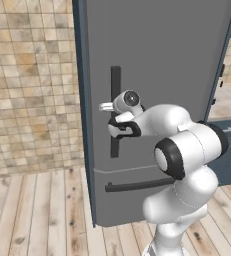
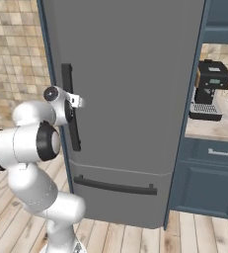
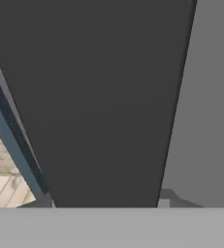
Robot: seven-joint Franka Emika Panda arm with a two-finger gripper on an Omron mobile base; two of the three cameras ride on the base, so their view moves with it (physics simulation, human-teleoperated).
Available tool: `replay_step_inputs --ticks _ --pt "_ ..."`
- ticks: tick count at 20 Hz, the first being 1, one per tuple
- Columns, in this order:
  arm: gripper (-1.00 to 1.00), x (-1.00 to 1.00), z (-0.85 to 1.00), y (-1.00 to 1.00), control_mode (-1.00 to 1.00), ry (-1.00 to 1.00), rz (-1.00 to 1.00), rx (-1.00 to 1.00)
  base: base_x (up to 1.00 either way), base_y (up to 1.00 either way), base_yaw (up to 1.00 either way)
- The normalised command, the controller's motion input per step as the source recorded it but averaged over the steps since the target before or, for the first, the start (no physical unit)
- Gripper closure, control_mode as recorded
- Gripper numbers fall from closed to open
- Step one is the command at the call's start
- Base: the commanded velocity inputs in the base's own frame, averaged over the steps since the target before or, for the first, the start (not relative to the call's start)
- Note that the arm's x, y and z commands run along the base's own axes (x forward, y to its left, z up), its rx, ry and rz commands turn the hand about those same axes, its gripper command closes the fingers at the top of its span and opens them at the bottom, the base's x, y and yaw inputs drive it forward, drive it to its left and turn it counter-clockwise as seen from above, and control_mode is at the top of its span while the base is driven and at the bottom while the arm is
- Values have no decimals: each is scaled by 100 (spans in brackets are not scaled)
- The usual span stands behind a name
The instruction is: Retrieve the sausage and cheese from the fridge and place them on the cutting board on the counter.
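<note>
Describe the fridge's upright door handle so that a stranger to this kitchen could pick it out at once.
Start at the tall grey fridge standing between the tiled wall and the dark blue cabinets. On its upper door, near the left edge, runs a long dark vertical bar handle, with the robot's gripper at its middle. The other dark bar, lower down on the drawer front, lies horizontal.

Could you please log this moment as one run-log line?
phase: opening fridge | gripper: closing around vertical handle | door: closed | sausage, cheese: not retrieved
</note>
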Motion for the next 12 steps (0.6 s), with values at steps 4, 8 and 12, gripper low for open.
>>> replay_step_inputs --ticks 4,8,12 --pt "100 -45 50 1 -100 0 0 0 0 0 0" --pt "100 -78 44 -20 -100 0 0 0 0 0 0" --pt "100 -98 46 -75 -100 0 0 0 0 0 0"
